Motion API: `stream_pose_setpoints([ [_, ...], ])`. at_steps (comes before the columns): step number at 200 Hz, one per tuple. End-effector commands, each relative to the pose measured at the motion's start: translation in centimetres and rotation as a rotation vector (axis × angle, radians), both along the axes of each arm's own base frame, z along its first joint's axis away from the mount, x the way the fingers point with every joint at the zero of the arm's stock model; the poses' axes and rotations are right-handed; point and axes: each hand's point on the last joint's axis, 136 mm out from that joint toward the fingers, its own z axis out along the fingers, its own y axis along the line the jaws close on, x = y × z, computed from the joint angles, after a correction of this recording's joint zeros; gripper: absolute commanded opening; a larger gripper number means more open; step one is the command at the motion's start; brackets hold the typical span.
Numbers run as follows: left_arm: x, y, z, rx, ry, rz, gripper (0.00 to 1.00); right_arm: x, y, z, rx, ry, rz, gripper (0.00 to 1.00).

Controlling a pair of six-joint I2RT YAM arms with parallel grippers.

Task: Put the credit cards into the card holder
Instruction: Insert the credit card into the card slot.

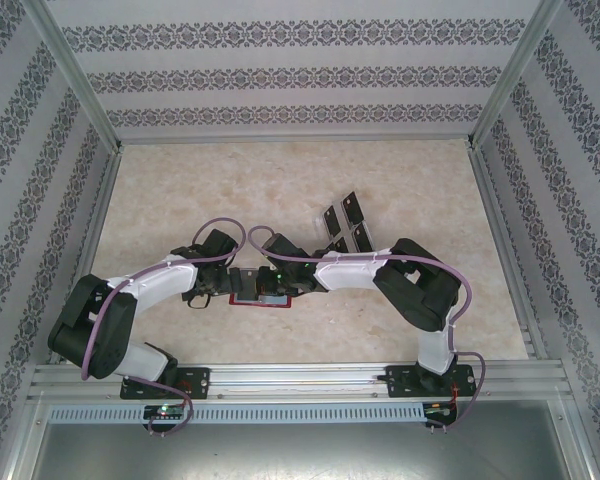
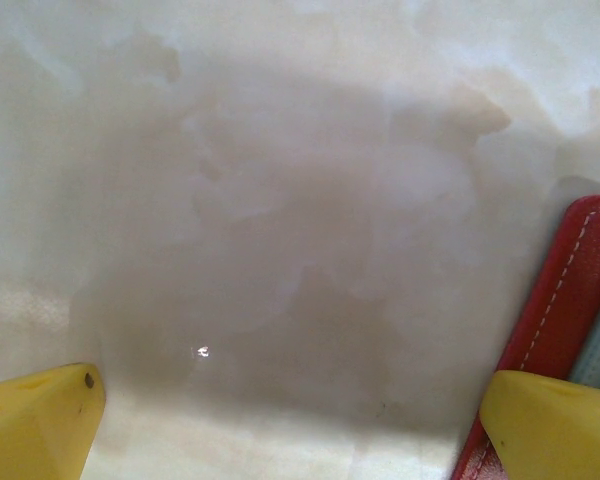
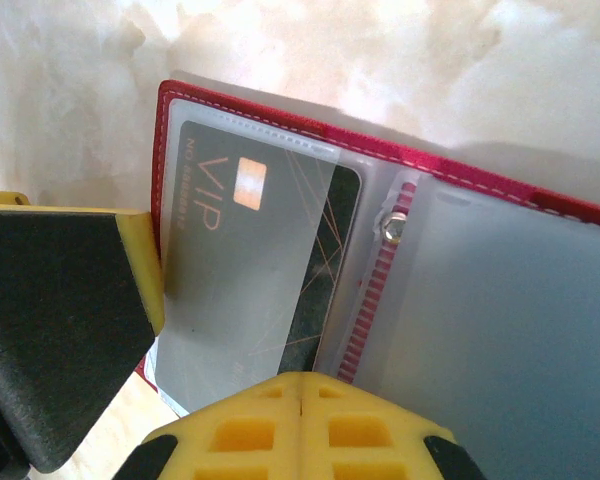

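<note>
The red card holder [image 3: 280, 118] lies open on the table, its clear pockets facing up. A black credit card [image 3: 240, 270] marked VIP sits inside the left pocket. My right gripper [image 3: 300, 385] is shut on the pocket's near edge, pinching it between its fingertips. My left gripper [image 2: 295, 420] stands open over bare table; its right finger [image 2: 550, 425] rests at the holder's red stitched edge [image 2: 565, 310]. From above, both grippers meet over the holder [image 1: 265, 303], the left gripper [image 1: 230, 280] beside the right gripper [image 1: 275, 285]. Several more black credit cards [image 1: 343, 225] lie behind the right arm.
The pale marbled tabletop [image 1: 180, 190] is fenced by patterned walls and aluminium rails. The loose cards sit close to the right forearm [image 1: 355, 268]. One finger of the left gripper [image 3: 70, 320] shows at the holder's left edge in the right wrist view.
</note>
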Motion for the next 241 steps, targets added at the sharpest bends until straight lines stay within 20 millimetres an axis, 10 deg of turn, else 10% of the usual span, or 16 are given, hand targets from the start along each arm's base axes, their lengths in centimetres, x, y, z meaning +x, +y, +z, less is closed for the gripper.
stream_pose_setpoints([
  [1,-2.1,-0.5,-1.8,-0.004,0.087,-0.036,1.0,0.0,0.9,0.1,0.042,0.012,0.016,0.0],
  [241,-0.7,1.9,1.5,0.06,-0.012,0.041,1.0,0.0,0.3,-0.4,0.038,0.017,0.004,0.0],
])
